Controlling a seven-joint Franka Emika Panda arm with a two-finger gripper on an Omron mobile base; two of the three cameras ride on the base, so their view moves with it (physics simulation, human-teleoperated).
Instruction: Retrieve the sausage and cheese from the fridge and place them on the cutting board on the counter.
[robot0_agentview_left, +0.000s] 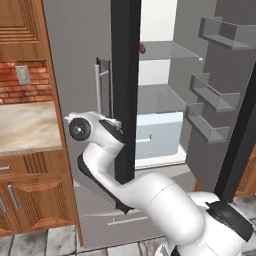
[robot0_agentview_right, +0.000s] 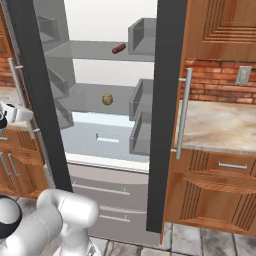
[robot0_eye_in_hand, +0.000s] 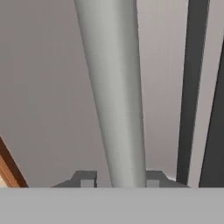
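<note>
While the fridge (robot0_agentview_left: 165, 100) stands with its right door swung wide in the left base view, the sausage (robot0_agentview_left: 142, 48) is seen as a small reddish tip on the upper shelf, just past the black middle strip (robot0_agentview_left: 125, 90). The arm is reached toward the bar handle (robot0_agentview_left: 98, 87) of the left, partly open door, so the sausage lies up and to the right of the hand, beyond the strip.

From the right base view, the sausage (robot0_agentview_right: 119, 48) is shown lying on the top shelf, its long axis running nearly left to right, slightly tilted; a small yellowish lump (robot0_agentview_right: 107, 99) rests on the shelf below. The table (robot0_agentview_right: 220, 125) is seen at the right.

Through the hand view, the gripper (robot0_eye_in_hand: 117, 178) is seen closed narrowly about the grey handle (robot0_eye_in_hand: 113, 96), one fingertip on each side.
</note>
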